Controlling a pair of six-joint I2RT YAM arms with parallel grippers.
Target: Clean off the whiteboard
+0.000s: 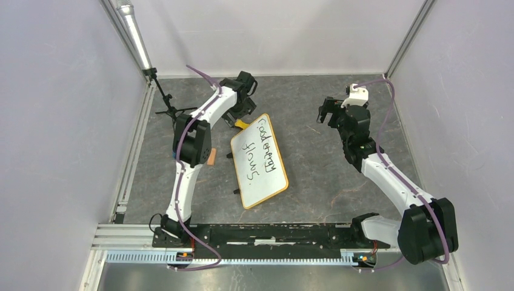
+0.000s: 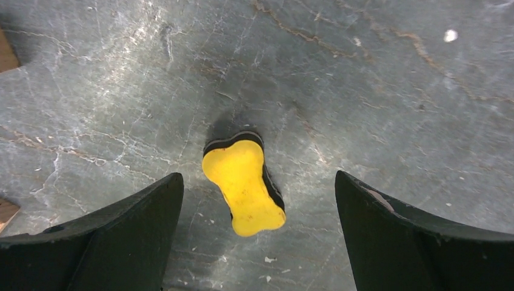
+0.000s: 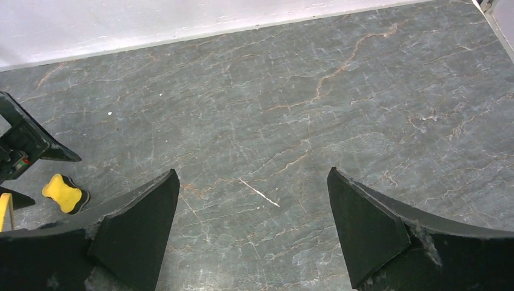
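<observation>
Grey marbled tabletop (image 1: 327,176), white walls (image 1: 273,36); left gripper (image 2: 257,174), right gripper (image 3: 252,171) both spread apart.

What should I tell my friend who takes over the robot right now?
Left gripper: fingers open, above the yellow eraser, not gripping it.
Right gripper: fingers open, empty, over bare table.
Whiteboard: propped up at a slant mid-table, black writing on it.
Eraser: on the table by the board's far corner.
Done: nothing wiped yet.
Left: grab the eraser, wipe off the writing.
</observation>
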